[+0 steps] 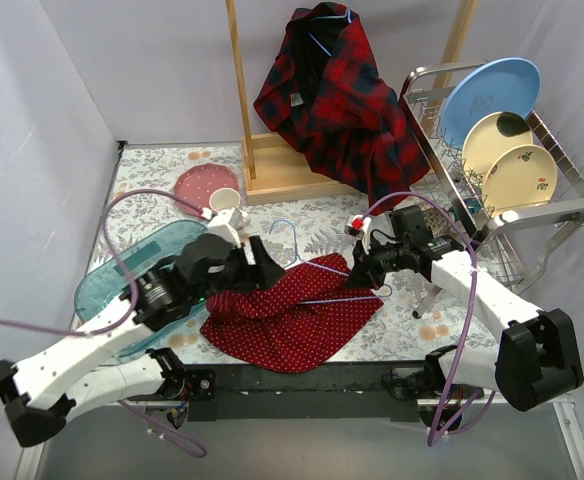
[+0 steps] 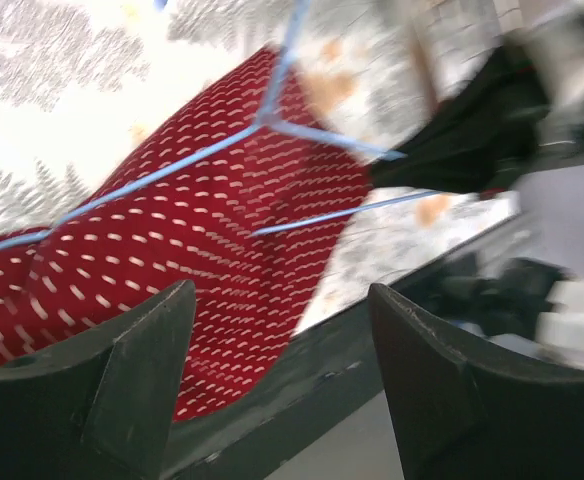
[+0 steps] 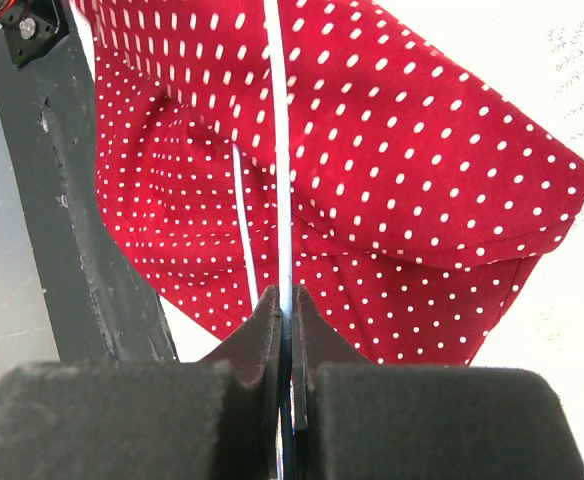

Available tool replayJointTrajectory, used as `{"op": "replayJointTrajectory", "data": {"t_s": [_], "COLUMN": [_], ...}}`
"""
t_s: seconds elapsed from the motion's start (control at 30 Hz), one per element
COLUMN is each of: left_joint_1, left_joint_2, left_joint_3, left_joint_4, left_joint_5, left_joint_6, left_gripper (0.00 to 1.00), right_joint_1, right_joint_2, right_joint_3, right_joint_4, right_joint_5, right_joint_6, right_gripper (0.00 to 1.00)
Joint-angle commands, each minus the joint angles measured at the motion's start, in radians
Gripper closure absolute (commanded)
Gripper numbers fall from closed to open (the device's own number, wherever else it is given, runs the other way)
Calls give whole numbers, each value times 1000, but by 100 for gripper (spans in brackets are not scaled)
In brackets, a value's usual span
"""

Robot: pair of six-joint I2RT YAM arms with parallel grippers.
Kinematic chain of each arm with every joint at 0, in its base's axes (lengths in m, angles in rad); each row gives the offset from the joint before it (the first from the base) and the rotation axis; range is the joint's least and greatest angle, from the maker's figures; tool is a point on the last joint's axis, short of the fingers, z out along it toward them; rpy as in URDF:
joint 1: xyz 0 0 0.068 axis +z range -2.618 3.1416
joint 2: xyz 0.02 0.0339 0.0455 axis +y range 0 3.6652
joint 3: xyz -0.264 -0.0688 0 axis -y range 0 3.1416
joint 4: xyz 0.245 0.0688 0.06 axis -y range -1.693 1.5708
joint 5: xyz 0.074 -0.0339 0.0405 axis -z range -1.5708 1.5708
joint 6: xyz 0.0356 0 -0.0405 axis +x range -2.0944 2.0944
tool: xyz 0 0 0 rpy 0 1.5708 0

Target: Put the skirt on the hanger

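Note:
A red skirt with white dots [image 1: 292, 315] lies crumpled on the table near the front edge. A light blue wire hanger [image 1: 317, 270] lies over its top part. My right gripper [image 1: 357, 268] is shut on the hanger's wire [image 3: 277, 150] at the skirt's right end, with the skirt [image 3: 412, 170] below it. My left gripper [image 1: 262, 262] is open and empty, hovering over the skirt's left part. In the left wrist view the skirt [image 2: 172, 240] and the hanger wire [image 2: 162, 172] show between the spread fingers [image 2: 132, 370].
A wooden clothes rack [image 1: 272, 170] with a red plaid shirt [image 1: 332, 95] stands at the back. A dish rack [image 1: 532, 215] holds plates at the right. A blue lid [image 1: 122, 270], a white mug [image 1: 227, 205] and a pink plate [image 1: 204, 182] lie left.

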Motion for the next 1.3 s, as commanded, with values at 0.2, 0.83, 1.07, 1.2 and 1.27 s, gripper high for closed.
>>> {"op": "replayJointTrajectory", "data": {"t_s": [0.2, 0.83, 1.07, 1.2, 1.27], "left_joint_1": [-8, -446, -449, -423, -391], "left_joint_2": [-55, 648, 777, 799, 762], "left_joint_3": [28, 195, 229, 194, 148], "left_joint_4": [-96, -52, -147, -153, -134], "left_joint_5": [27, -452, -636, -618, -603], "left_joint_6": [63, 160, 140, 114, 106], "left_gripper": [32, 27, 27, 27, 28], "right_joint_1": [8, 12, 12, 12, 12], "right_joint_2": [-1, 15, 10, 9, 9], "right_joint_3": [16, 17, 16, 16, 16], "right_joint_4": [-2, 1, 0, 0, 0], "right_joint_5": [39, 36, 33, 31, 31], "right_joint_6": [-13, -5, -5, -5, -5], "right_gripper": [99, 99, 99, 99, 99]}}
